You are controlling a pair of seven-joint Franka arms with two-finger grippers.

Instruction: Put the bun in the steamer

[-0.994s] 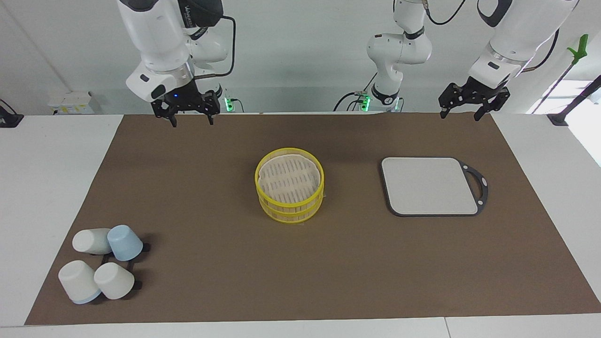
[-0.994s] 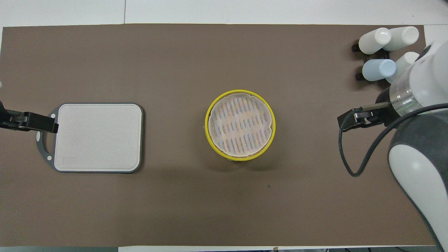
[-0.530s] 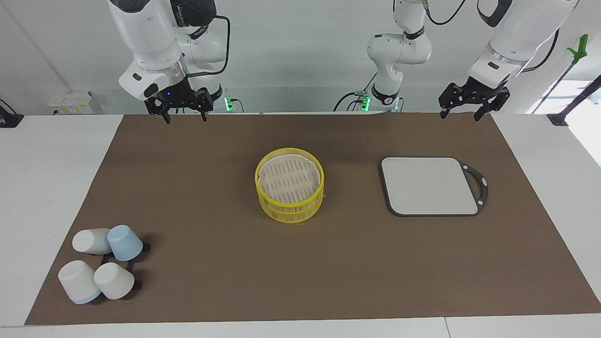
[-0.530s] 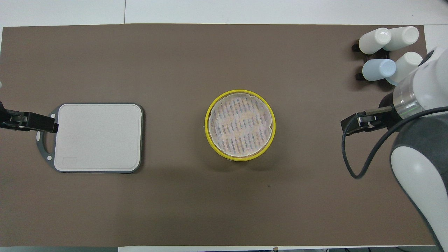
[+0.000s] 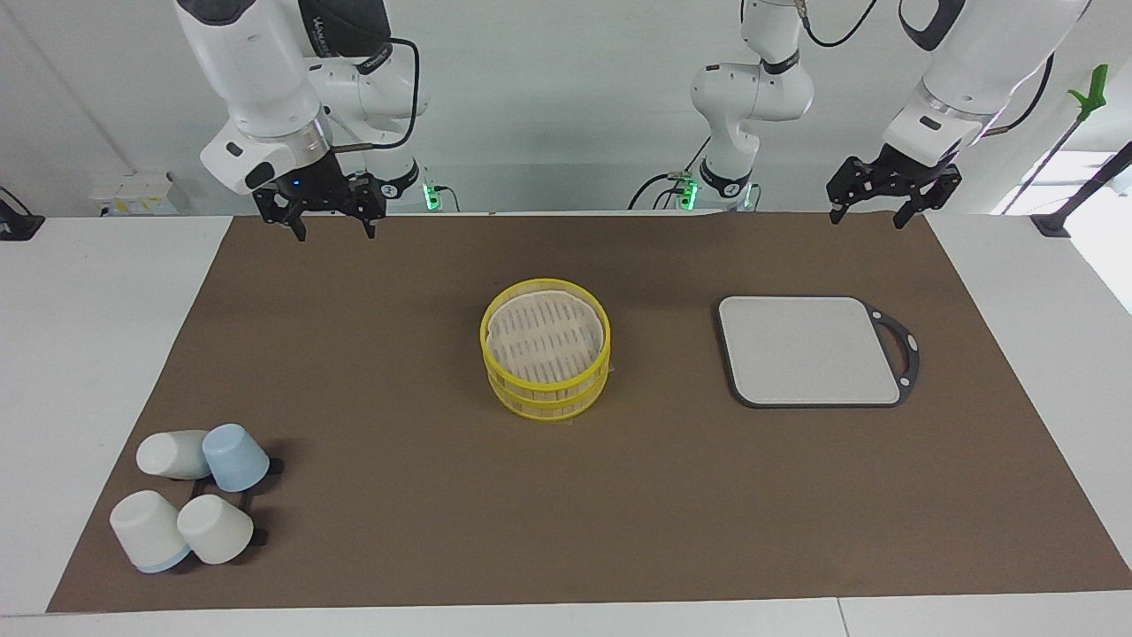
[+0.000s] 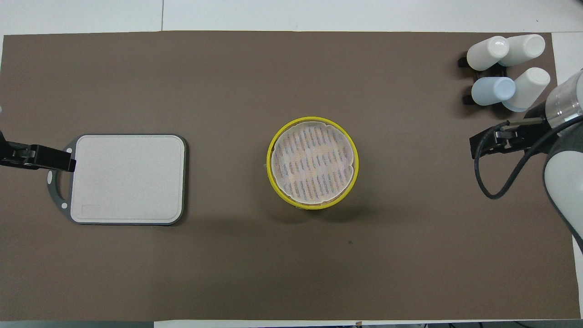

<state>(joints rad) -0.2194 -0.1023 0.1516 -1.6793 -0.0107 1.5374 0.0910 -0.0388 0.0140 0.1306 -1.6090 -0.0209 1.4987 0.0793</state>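
No bun shows in either view. Two yellow-rimmed baskets stand stacked at the middle of the brown mat. The top basket (image 6: 312, 162) is lined with white paper and has nothing in it. The steamer (image 5: 546, 405) beneath it shows only its slatted wall; its floor is covered. My right gripper (image 5: 335, 234) hangs open and holds nothing, above the mat at the right arm's end, about midway between its front and back edges. My left gripper (image 5: 866, 219) waits open, also holding nothing, over the board's handle at the left arm's end.
A grey cutting board (image 5: 809, 349) with a dark handle lies beside the baskets toward the left arm's end. Several white cups and one blue cup (image 5: 234, 456) lie on a black rack at the mat's corner farthest from the robots, at the right arm's end.
My right gripper has drifted toward the right arm's end of the table, still open. The left gripper, baskets, board and cups have not moved.
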